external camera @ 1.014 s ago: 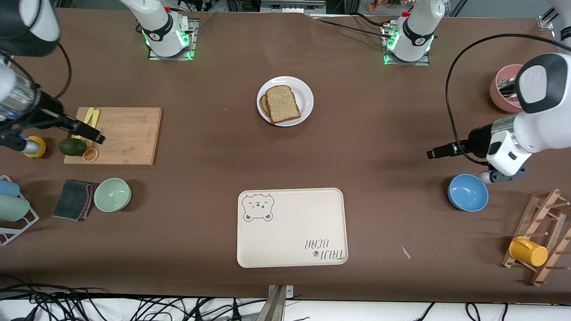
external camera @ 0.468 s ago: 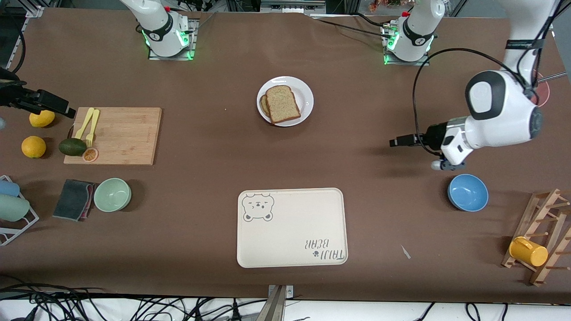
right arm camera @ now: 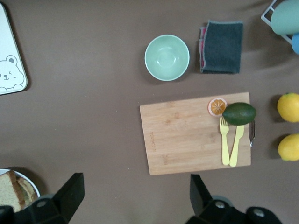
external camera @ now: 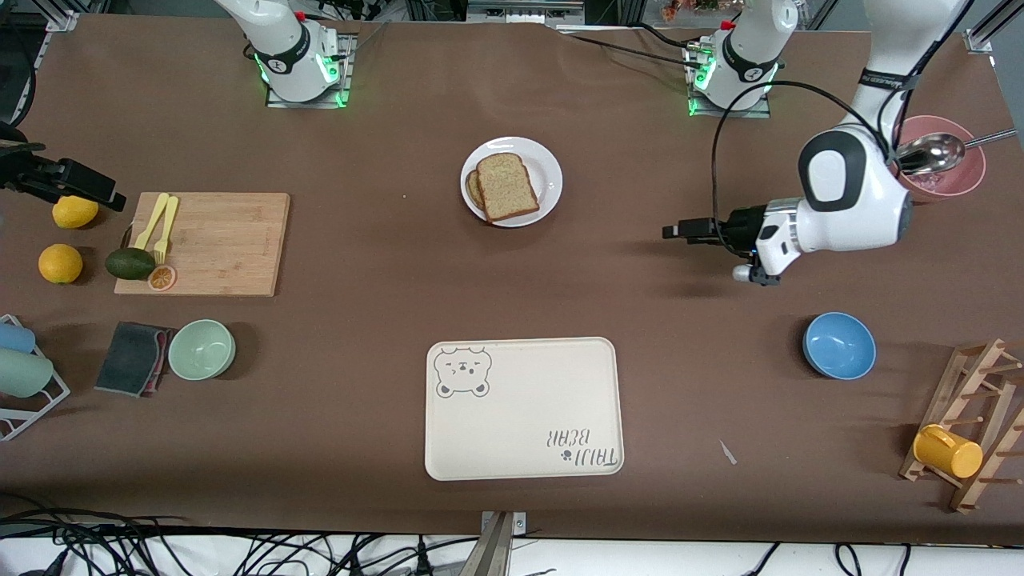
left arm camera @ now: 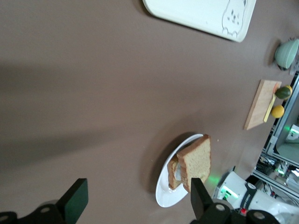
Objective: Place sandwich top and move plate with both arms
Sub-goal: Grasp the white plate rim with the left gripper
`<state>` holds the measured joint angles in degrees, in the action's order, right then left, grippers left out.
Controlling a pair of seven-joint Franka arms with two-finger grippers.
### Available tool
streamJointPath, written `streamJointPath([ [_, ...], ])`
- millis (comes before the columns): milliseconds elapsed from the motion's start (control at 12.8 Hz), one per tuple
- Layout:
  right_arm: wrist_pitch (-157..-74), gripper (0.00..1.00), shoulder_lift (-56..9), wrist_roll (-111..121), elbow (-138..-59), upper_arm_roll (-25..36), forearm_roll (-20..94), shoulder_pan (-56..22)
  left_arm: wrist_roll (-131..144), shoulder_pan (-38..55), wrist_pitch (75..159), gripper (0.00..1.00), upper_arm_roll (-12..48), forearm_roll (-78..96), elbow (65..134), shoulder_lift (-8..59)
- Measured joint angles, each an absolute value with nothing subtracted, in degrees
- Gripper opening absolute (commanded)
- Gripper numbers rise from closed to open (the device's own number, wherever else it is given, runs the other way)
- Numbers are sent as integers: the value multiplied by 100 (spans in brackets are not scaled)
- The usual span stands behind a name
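Table (external camera: 640,320) carries my plate (external camera: 549,178) midway between the bases, sandwich top (external camera: 506,186) resting on it. Left tool (external camera: 674,231) hovers spread wide toward its own end; right tool (right arm camera: 133,198) gapes empty above the cutting board (external camera: 224,240).

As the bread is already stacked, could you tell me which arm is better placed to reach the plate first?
Probably left. The left tool hangs open over bare table toward the plate, while the right tool, also open, sits out by the lemon at the table's edge.
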<state>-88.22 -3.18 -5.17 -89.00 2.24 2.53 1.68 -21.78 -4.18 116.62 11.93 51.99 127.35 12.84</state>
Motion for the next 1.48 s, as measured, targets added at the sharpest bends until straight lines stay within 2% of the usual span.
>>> streamJointPath([
  [312,-8644,100,-317,-640,-8626,180,247,155,-2217,-97,12102,97,1558,5877,12854,1414],
  [624,-8605,100,-329,-690,-8610,173,207,79,-2512,63,13328,94,2389,6807,13020,2021],
  [936,-8489,100,-333,-897,-8610,223,193,81,-3482,389,13507,94,2444,7887,13058,2470],
  [1482,-8540,100,-328,-966,-8599,-20,112,-29,-3561,710,13502,94,2474,8347,13669,2536],
])
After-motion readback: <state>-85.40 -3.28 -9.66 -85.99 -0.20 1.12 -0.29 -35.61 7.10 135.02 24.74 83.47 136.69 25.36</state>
